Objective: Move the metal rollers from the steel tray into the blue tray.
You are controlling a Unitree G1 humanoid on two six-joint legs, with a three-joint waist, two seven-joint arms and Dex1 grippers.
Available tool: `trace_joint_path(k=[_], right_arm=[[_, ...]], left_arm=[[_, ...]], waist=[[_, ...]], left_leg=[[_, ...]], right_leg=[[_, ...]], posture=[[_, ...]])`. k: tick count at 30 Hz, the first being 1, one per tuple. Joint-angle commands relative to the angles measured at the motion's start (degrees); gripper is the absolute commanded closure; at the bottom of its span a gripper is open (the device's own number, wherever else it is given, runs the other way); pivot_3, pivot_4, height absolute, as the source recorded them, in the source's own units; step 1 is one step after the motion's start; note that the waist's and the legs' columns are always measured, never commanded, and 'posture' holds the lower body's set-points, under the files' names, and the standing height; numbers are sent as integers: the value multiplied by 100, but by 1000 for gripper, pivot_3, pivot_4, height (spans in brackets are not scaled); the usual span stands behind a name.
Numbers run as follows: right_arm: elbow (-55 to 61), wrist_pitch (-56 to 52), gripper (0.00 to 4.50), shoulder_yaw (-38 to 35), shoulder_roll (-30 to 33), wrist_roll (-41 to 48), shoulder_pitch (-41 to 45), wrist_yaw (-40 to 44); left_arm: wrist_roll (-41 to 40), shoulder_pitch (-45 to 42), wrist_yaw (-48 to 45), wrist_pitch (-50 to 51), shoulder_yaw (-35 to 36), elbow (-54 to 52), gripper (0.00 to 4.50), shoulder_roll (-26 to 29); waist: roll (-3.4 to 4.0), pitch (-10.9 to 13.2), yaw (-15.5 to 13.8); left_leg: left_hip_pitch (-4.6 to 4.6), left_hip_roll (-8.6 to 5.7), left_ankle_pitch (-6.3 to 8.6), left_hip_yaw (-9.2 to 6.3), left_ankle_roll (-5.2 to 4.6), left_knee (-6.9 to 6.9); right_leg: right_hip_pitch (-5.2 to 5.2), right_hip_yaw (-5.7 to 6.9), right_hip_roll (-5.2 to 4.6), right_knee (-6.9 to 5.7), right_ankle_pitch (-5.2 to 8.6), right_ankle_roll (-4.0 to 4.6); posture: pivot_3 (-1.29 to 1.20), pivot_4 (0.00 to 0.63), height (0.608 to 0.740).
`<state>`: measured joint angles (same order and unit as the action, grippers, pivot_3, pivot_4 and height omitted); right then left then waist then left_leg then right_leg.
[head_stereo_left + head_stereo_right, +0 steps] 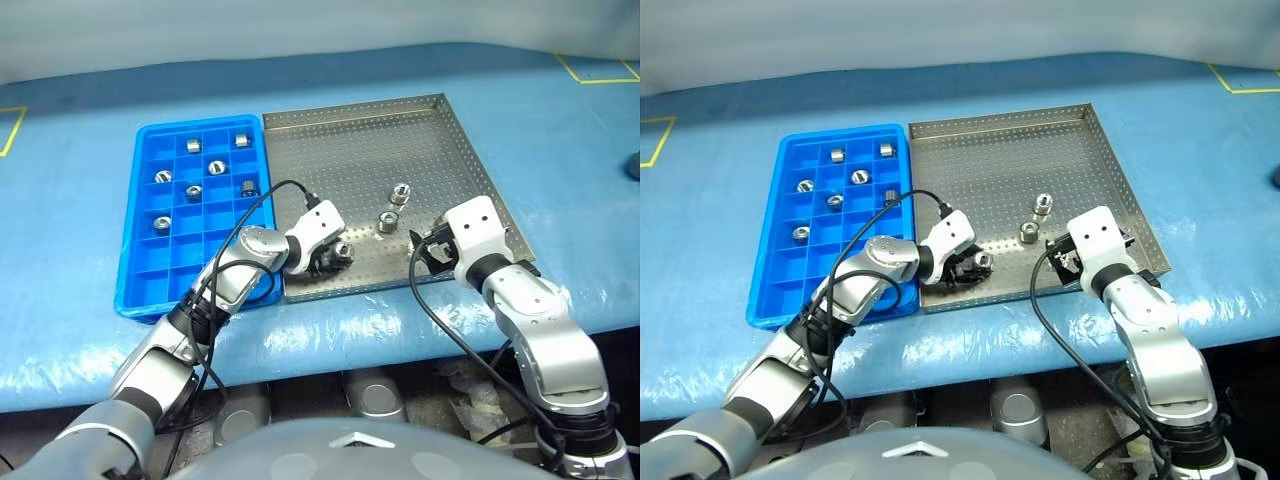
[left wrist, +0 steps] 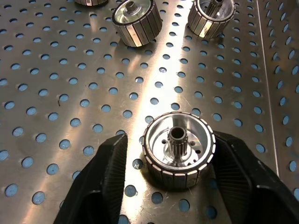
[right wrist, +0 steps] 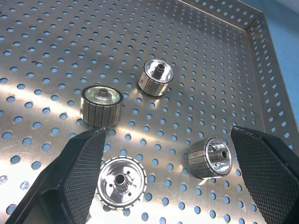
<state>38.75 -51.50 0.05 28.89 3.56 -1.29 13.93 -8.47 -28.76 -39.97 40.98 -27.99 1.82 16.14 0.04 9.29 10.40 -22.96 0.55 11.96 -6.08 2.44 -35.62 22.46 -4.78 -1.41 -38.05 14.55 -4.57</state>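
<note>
The steel tray (image 1: 350,150) sat at the centre of the blue-covered tabletop (image 1: 560,140), with the blue tray (image 1: 145,280) touching it at 9 o'clock. Seven metal rollers (image 1: 217,167) lay in separate compartments of the blue tray. The left claw (image 1: 335,256) was down at the steel tray's near edge, about 7 o'clock on its floor, its two fingers (image 2: 100,172) bracketing one upright roller (image 2: 179,148) that stood on the perforated floor; one finger appeared to touch it, the other showed a narrow gap. The right claw (image 1: 432,250) hovered at about 5 o'clock with its fingers spread wide, holding nothing, two rollers (image 3: 209,157) beneath it. Two more rollers (image 1: 393,208) stood near the tray's middle.
</note>
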Motion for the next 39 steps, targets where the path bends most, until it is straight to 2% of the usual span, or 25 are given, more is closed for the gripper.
trace_joint_path(k=[1, 3, 7, 10, 13, 16, 20, 23, 29, 32, 39], right_arm=[[131, 146, 0, -17, -2, -37, 66, 39], [95, 169, 0, 45, -4, -33, 103, 71], [64, 337, 0, 299, -52, 97, 299, 318], [3, 449, 0, 472, -91, 169, 410, 486], [-139, 553, 0, 616, -91, 149, 507, 573], [-355, 654, 0, 728, -115, 111, 660, 629], [-423, 596, 0, 641, -126, 5, 772, 508], [-327, 462, 0, 536, -27, -99, 684, 427], [25, 50, 0, 6, 92, -334, 289, 124], [99, -74, 0, -213, 59, -398, 191, 12], [307, -119, 0, -188, -69, -426, 119, -22]], left_arm=[[-187, 133, 44, -18, 400, -194, 2160, -85], [-362, 193, 28, -51, 686, -360, 2160, -112], [-1295, 349, -160, 19, 1895, -1189, 2160, 24], [-1516, 387, 68, 234, 2611, -1536, 2160, 378], [-1461, 470, 196, 384, 2795, -1757, 2160, 762], [-1426, 542, 157, 393, 2414, -1798, 2160, 773], [-1408, 511, 25, 294, 1690, -1734, 2160, 469], [-1346, 414, -70, 241, 1292, -1555, 2160, 286], [-620, 69, -159, -23, 241, -914, 2160, 211], [-453, -26, -306, -158, -21, -623, 2160, 150], [159, -109, -108, -417, -315, 169, 2160, -77]], waist=[[-1, 0, 0], [-1, 1, 9], [-5, 4, 28], [-4, 3, -14], [-5, 4, -67], [-7, 5, -220], [-9, 6, -448], [-8, 6, -505], [-5, 4, -473], [-6, 4, -366], [-2, 2, -193]], left_leg=[[0, 0, 0, 0, 0, 0], [-2, 0, 0, 0, 0, 1], [-3, 6, 0, 1, 0, 4], [1, 8, 0, 0, 0, 4], [1, 7, 0, 0, 0, 4], [-1, -1, 0, 1, 0, 4], [-9, -5, 0, -5, 0, 3], [-14, -4, 0, -6, 0, 4], [-12, -3, 0, -5, 0, 2], [-13, -3, 0, 1, 0, 0], [-8, -1, 1, 2, -1, 0]], right_leg=[[0, 0, 0, 1, 0, 0], [3, -1, 0, 1, 0, 0], [10, -2, 4, -5, 0, 0], [7, -1, 6, -7, 0, 0], [6, -1, 5, -5, 0, 0], [3, -2, -3, 4, -1, -1], [3, 6, -6, 11, -3, -2], [7, 7, -5, 14, -3, -1], [6, 6, -3, 10, -2, -1], [7, 1, -3, 11, -2, -1], [4, 0, -1, 7, -2, -2]], posture=[[-251, 150, 740], [-227, 150, 740], [-198, 150, 740], [-164, 150, 740], [-126, 150, 740], [-102, 150, 740], [-113, 150, 740], [-137, 150, 740], [-198, 150, 740], [-218, 150, 740], [-246, 150, 740]])
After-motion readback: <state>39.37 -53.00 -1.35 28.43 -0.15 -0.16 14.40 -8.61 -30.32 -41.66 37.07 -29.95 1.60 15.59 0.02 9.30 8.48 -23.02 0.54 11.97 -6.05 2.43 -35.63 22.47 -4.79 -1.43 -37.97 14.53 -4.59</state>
